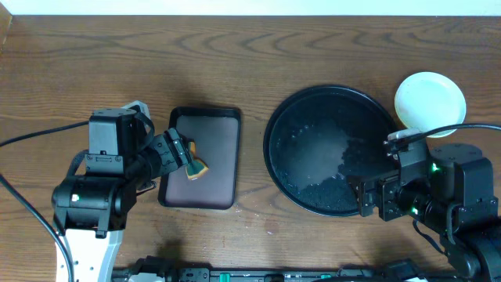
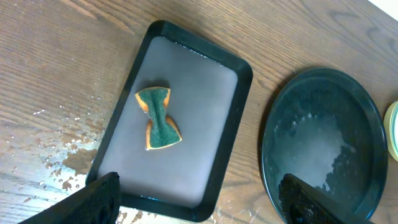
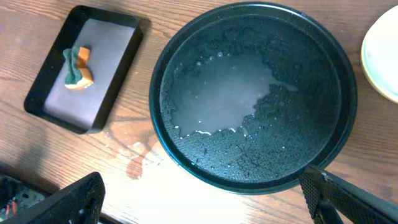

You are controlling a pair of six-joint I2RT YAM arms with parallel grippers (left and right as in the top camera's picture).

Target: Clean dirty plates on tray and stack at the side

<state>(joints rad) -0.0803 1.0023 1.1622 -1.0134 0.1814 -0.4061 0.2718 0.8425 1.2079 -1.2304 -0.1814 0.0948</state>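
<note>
The large round black tray (image 1: 329, 149) lies right of centre. It is wet with suds and holds no plates. It also shows in the right wrist view (image 3: 249, 93) and the left wrist view (image 2: 323, 143). The pale plates (image 1: 430, 102) sit off the tray at its far right. Only the top one shows, with a yellowish edge below it in the right wrist view (image 3: 382, 53). My left gripper (image 1: 182, 153) is open and empty over the small rectangular tray, its jaws (image 2: 205, 202) apart. My right gripper (image 1: 374, 200) is open and empty at the round tray's near right rim, jaws (image 3: 208, 205) wide.
A small dark rectangular tray (image 1: 201, 157) stands left of the round tray. A pinched green-and-orange sponge (image 2: 158, 118) lies in it. Water spots mark the wood by both trays. Cables run across the table at left and right.
</note>
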